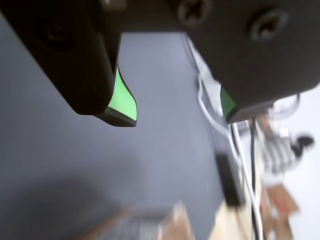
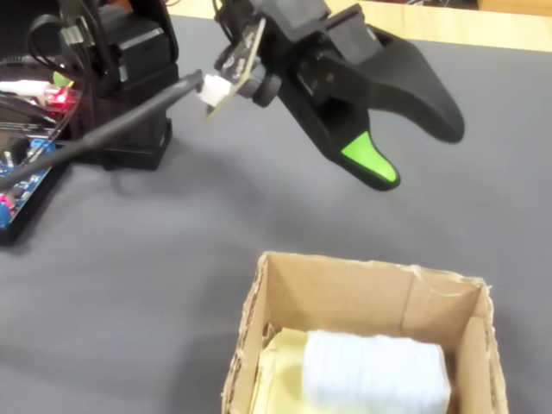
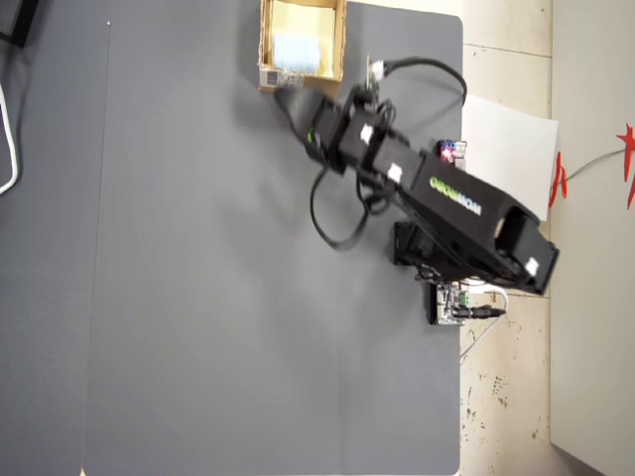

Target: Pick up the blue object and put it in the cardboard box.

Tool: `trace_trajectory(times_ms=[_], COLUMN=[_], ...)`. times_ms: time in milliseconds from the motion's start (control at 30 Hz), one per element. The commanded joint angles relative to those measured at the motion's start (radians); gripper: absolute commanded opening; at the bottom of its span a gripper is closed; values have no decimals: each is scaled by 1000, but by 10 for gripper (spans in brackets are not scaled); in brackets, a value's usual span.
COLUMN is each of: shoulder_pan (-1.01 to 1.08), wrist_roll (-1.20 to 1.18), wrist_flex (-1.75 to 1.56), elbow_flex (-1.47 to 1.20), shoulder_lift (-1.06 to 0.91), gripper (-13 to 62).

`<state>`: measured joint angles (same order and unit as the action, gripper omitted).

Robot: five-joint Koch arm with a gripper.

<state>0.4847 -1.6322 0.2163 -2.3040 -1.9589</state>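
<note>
The cardboard box (image 2: 345, 269) stands open at the bottom of the fixed view, and at the top edge of the grey mat in the overhead view (image 3: 266, 40). The pale blue object (image 2: 375, 371) lies inside it on the yellowish floor; from overhead the blue object (image 3: 296, 50) also shows inside. My gripper (image 2: 418, 155) hangs open and empty above the mat, just behind the box, clear of it. In the wrist view the gripper (image 1: 180, 117) shows two green-padded fingers wide apart with only mat between them. A blurred brown shape, likely the box (image 1: 175, 222), sits at that view's bottom edge.
The arm's base (image 2: 129, 78) and a blue circuit board with red lights (image 2: 26, 172) stand at the left of the fixed view, with black cables. White cables (image 1: 240, 150) run along the mat's edge. A white sheet (image 3: 506, 149) lies right of the mat.
</note>
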Motion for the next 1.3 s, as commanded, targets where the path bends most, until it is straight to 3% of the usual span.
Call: trace_trajectory(times_ms=[0,467,1267], shoulder_pan=[-63,-399,-423], wrist_roll=[-67,-81,-64], wrist_flex=[-115,-215,-293], elbow_flex=[6,-410,-815], shoulder_lift=[-75,-353,-408], gripper=[335,337,337])
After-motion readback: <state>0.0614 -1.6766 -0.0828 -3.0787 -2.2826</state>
